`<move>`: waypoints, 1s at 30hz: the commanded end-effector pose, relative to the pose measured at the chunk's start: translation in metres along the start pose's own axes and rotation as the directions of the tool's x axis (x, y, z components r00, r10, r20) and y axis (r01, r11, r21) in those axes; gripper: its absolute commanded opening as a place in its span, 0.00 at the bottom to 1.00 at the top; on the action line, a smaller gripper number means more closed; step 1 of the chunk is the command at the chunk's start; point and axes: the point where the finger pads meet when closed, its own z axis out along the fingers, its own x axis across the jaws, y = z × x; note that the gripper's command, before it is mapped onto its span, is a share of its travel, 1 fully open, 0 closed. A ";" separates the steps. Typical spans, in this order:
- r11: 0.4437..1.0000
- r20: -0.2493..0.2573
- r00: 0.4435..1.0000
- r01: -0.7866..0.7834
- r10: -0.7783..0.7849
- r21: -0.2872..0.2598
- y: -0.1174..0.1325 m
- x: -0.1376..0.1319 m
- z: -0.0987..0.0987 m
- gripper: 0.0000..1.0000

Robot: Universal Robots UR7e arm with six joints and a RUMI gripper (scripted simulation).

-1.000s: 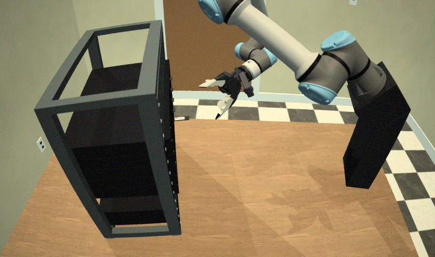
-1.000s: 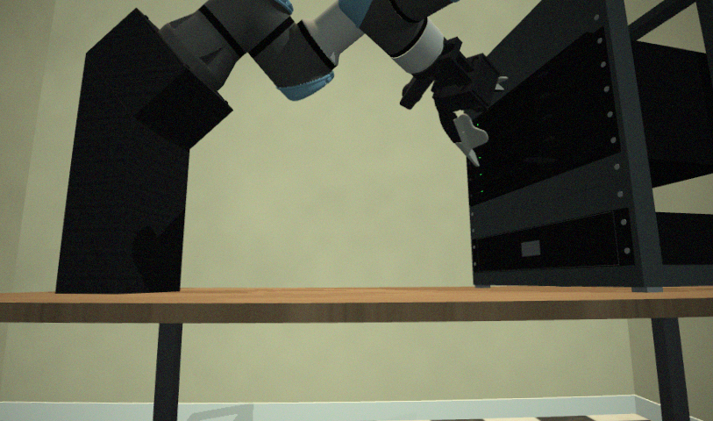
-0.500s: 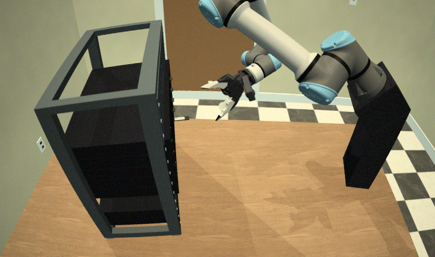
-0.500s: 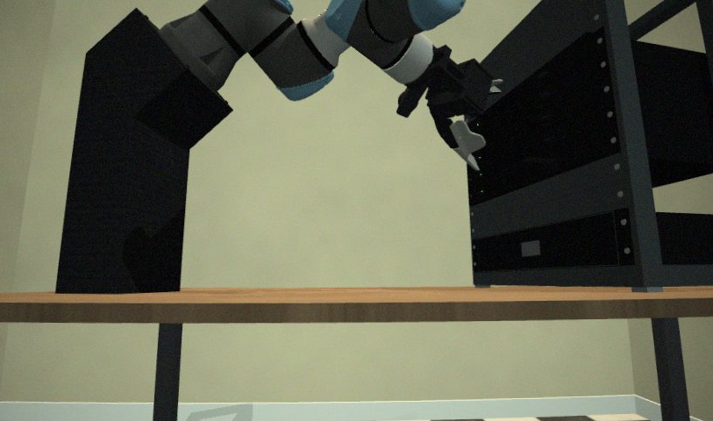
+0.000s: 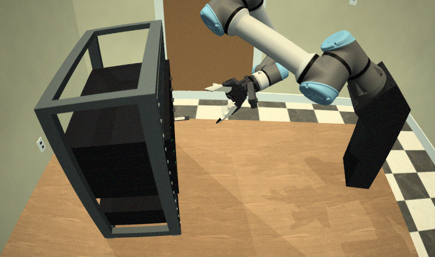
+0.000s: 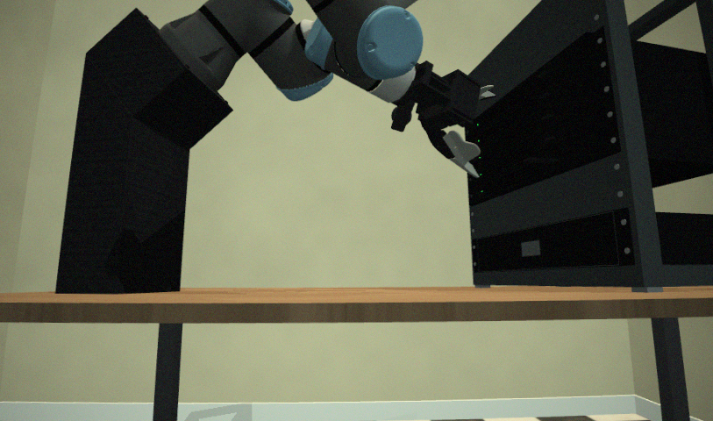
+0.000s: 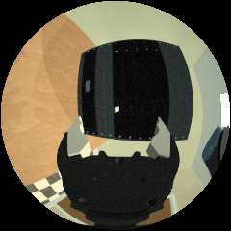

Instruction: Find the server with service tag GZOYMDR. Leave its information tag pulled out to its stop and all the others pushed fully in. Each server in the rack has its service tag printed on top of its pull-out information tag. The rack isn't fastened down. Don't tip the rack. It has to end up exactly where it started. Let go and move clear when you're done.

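Wooden desk (image 5: 276,143) (image 6: 349,311) (image 7: 24,96) carried unfastened rack (image 5: 149,63) (image 6: 623,103) (image 7: 104,91). Our claw (image 5: 212,105) (image 6: 481,133) (image 7: 119,116) hung wide open near extended tag (image 5: 182,118) (image 7: 116,109); off-line approach could jam tag or shove rack.

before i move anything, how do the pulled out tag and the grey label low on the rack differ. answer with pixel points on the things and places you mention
The pulled-out tag (image 5: 182,118) (image 7: 116,109) sticks out from the rack front; the grey label (image 6: 531,248) (image 7: 88,86) lies flat on the lowest unit's face. The tag looks pale, almost white, while the label is a duller grey. The tag sits higher up the rack than the label. Both are small and lighter than the black faces around them.
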 end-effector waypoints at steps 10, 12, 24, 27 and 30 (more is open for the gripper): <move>0.993 -0.093 0.995 0.025 -0.036 -0.118 -0.001 -0.015 -0.002 1.00; 0.990 -0.110 0.993 0.028 -0.043 -0.136 -0.001 -0.017 -0.002 1.00; 0.975 -0.170 0.983 0.037 -0.076 -0.221 -0.001 -0.029 -0.005 1.00; 0.970 -0.187 0.979 0.038 -0.085 -0.240 -0.001 -0.031 -0.005 1.00; 0.965 -0.200 0.975 0.039 -0.093 -0.258 -0.001 -0.033 -0.006 1.00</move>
